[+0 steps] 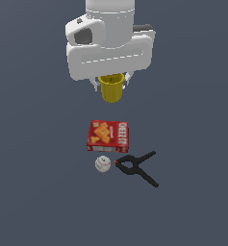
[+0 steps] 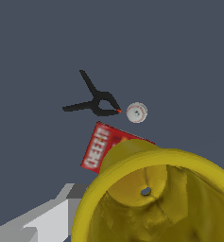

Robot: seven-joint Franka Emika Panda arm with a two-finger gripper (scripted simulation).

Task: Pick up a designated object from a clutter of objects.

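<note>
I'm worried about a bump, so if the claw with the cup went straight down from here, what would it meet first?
Probably the red cracker box: in the wrist view it lies just past the rim of the yellow cup held in the claw. The cup's base would touch first. Depth is uncertain; it might meet bare floor beside the box.

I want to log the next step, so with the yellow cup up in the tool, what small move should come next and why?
Probably a short, steady lift straight up with the grip kept closed. The yellow cup hangs in the tool, apparently clear above the red cracker box, baseball and black clamp, so nothing blocks a vertical move.
</note>
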